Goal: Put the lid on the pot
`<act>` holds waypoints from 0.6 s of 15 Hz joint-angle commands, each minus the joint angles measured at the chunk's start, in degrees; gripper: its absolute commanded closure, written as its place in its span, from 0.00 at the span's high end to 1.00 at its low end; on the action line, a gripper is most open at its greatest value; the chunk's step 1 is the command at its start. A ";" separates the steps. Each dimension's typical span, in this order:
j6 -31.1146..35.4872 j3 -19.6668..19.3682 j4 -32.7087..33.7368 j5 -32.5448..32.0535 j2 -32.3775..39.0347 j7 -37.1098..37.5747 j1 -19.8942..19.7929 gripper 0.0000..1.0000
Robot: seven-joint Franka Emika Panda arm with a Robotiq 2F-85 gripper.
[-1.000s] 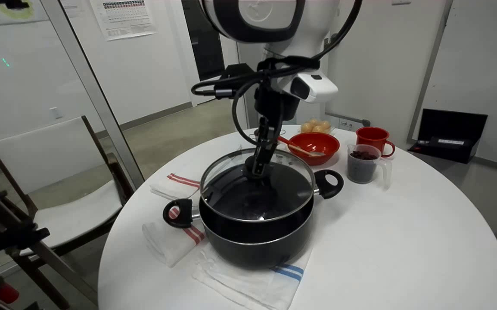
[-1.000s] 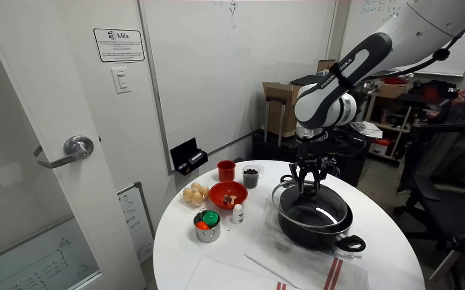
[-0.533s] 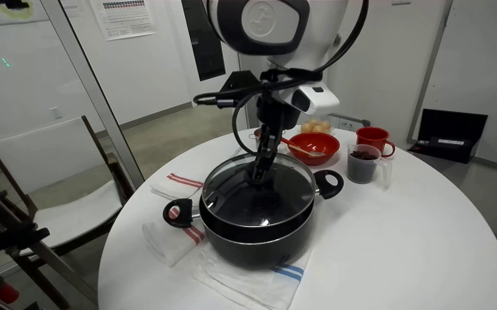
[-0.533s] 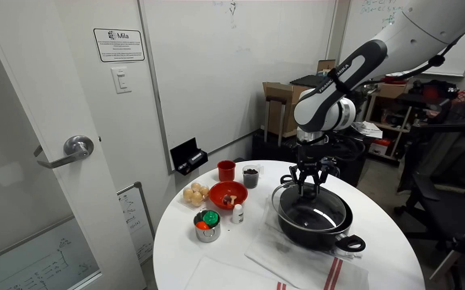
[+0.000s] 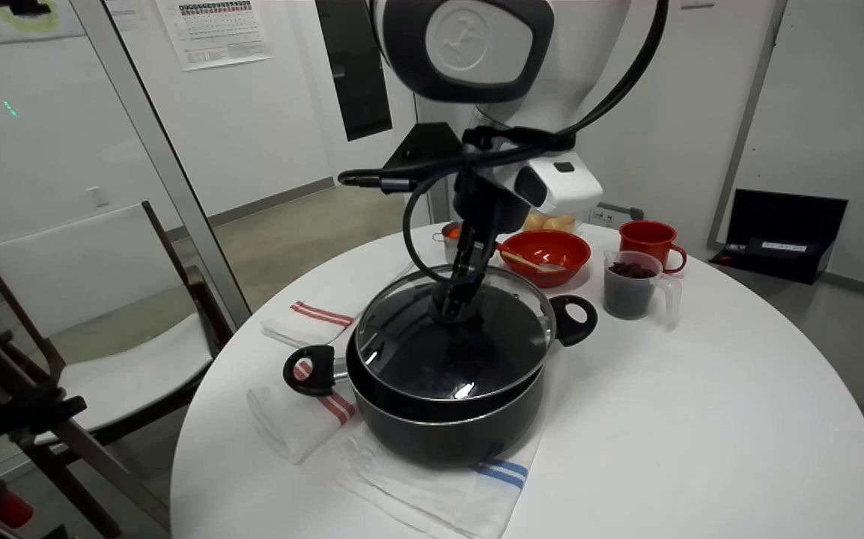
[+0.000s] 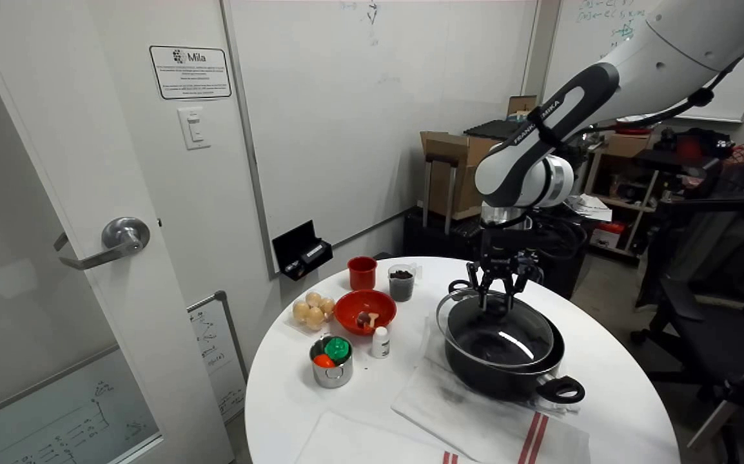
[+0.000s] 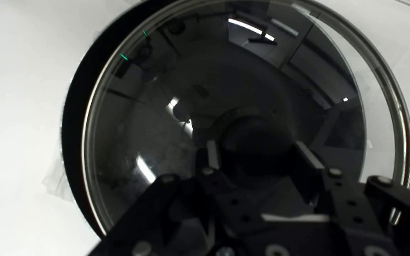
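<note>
The black pot (image 5: pixel 447 442) stands on folded towels; it shows in both exterior views (image 6: pixel 488 380), and its dark inside shows along the left in the wrist view (image 7: pixel 73 131). The clear glass lid (image 5: pixel 469 359) is over the pot, off-centre and slightly tilted. Its rim overhangs one side, at the left in an exterior view (image 6: pixel 444 325) and at the right in the wrist view (image 7: pixel 398 117). My gripper (image 5: pixel 453 308) is shut on the lid's dark knob (image 7: pixel 256 133), with one finger on each side in the wrist view (image 7: pixel 256 147). Whether the rim touches the pot is unclear.
A red bowl (image 5: pixel 552 251) with a spoon, a red mug (image 5: pixel 649 239) and a measuring cup (image 5: pixel 630 292) stand near the pot. A steel pot (image 6: pixel 332 370), a white bottle (image 6: pixel 380 343) and eggs (image 6: pixel 313 309) stand farther off. Towels (image 6: pixel 494 422) lie around the pot.
My gripper and the lid have moved lower and a little to the right in an exterior view. The lid moves along with the gripper. The pot has not moved.
</note>
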 commanded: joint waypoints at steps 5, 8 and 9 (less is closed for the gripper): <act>2.09 0.62 -3.83 2.29 -2.33 -1.29 -0.74 0.25; 4.43 0.51 -7.00 2.81 -4.17 -1.61 -0.52 0.25; 5.15 0.47 -7.73 2.95 -4.51 -1.58 -0.53 0.25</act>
